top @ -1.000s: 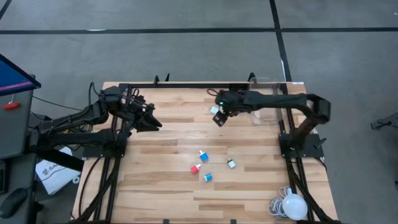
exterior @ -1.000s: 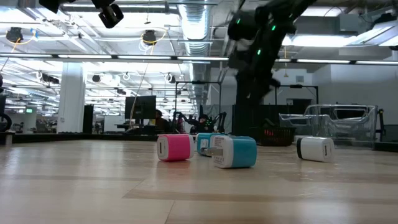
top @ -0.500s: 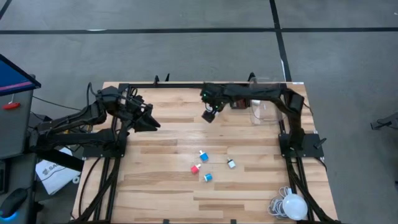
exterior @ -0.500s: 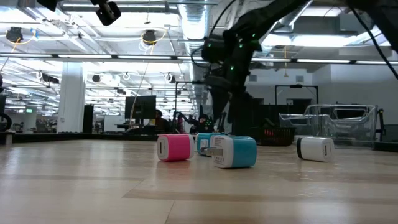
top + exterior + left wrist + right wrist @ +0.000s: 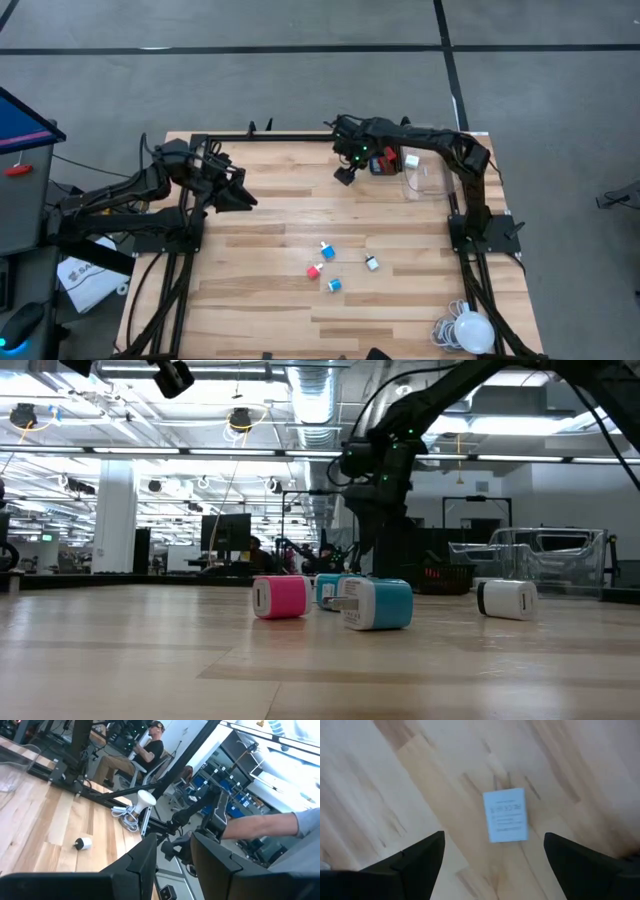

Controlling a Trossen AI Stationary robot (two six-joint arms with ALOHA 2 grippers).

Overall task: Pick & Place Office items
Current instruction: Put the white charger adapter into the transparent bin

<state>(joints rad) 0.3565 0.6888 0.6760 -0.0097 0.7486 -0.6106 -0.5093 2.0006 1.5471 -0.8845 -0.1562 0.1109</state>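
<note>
Chargers [image 5: 327, 251] lie mid-table: two blue, one pink, one white. Right gripper [image 5: 346, 175] hovers far of them, fingers [image 5: 415, 862] wide apart and empty. Left gripper [image 5: 240, 198] waits at the left with a narrow empty gap.

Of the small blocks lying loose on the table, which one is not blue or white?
The red block, pink-looking in the low view. It lies leftmost in the cluster, beside two blue blocks and a white block.
</note>
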